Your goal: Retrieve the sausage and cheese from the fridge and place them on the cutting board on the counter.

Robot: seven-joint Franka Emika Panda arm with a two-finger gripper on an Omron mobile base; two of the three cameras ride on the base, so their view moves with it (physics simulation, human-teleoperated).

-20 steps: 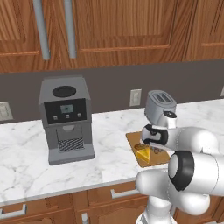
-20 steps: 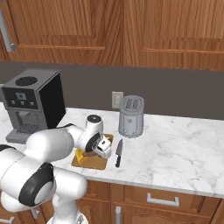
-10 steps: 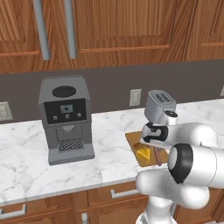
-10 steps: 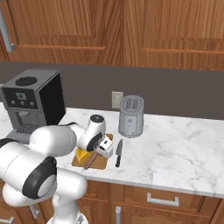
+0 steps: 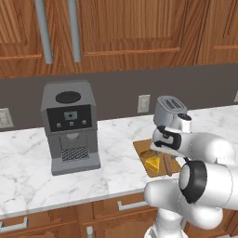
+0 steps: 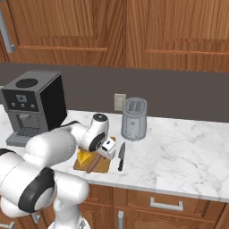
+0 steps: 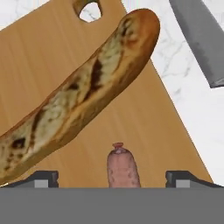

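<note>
Change since earlier frame: pincer [image 7: 111,177] jaws now spread wide, holding nothing. Sausage [image 7: 122,168] lies released between them on cutting board [image 7: 65,70], beside bread [image 7: 83,96]; cheese [image 5: 152,163] near board's front edge, at desk [image 5: 28,181] front.

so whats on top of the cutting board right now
On the board: a bread loaf, the sausage and the cheese. The arm covers part of the board in both base views.
</note>
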